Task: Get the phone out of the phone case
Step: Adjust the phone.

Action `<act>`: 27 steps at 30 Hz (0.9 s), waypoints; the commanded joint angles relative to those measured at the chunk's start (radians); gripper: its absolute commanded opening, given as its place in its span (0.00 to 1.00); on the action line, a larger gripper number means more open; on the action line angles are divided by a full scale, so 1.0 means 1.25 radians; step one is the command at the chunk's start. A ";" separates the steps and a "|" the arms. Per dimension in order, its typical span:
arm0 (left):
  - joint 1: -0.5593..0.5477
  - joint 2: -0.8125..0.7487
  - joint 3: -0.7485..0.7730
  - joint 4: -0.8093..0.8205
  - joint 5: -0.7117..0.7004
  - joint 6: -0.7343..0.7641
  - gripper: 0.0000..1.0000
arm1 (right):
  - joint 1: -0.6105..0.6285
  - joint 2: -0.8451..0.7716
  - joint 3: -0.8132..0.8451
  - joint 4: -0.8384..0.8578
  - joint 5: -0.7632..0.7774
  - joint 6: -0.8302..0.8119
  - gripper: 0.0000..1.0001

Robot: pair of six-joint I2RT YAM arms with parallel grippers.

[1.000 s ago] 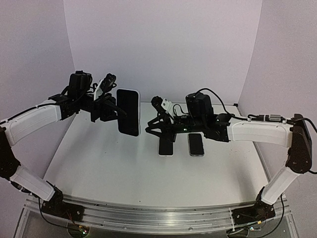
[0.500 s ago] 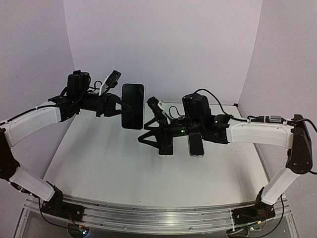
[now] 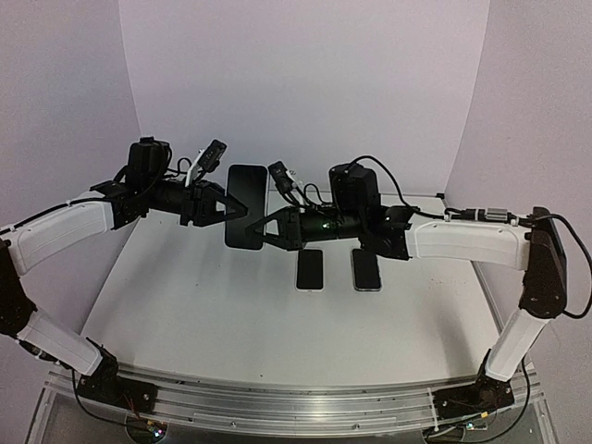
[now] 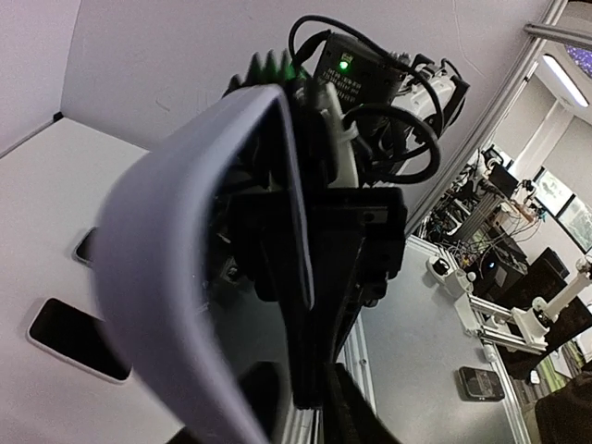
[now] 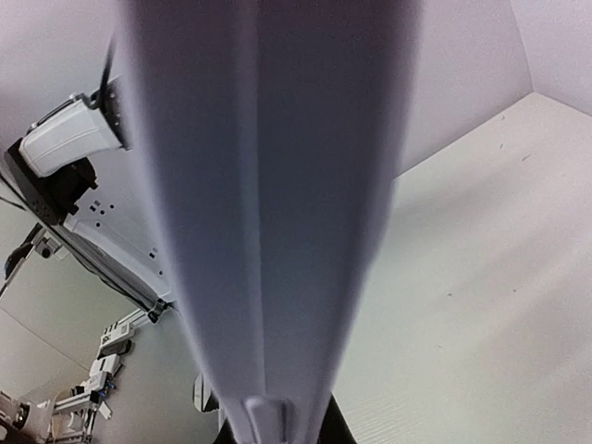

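Note:
The phone in its pale lavender case (image 3: 244,205) is held upright in the air above the back of the table, dark screen toward the top camera. My left gripper (image 3: 222,209) is opening on its left side. The case's rim (image 4: 176,277) fills the left wrist view, with my dark fingers (image 4: 319,370) against it. My right gripper (image 3: 258,227) is nearly shut, its two fingers closed on the case's right edge. In the right wrist view the case's edge (image 5: 268,185) runs down the middle, very close and blurred. The phone sits inside the case.
Two other dark phones lie flat on the white table (image 3: 185,305), one (image 3: 310,269) just below the right gripper and one (image 3: 366,270) to its right. Walls close the back and sides. The right arm (image 3: 462,242) stretches leftward over the table.
My right gripper has risen slightly and moved left up to the case's right edge. My left gripper has turned the cased phone and shifted it slightly toward the right arm.

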State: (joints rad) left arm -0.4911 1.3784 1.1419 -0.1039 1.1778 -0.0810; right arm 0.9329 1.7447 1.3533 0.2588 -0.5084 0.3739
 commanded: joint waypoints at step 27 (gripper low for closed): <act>-0.007 -0.273 -0.300 0.201 -0.254 1.382 0.74 | -0.011 -0.003 0.023 -0.034 0.055 0.275 0.00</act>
State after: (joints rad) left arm -0.4988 1.0683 0.7462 0.2209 0.8477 1.5601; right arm 0.9230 1.7897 1.3472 0.1518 -0.4509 0.6706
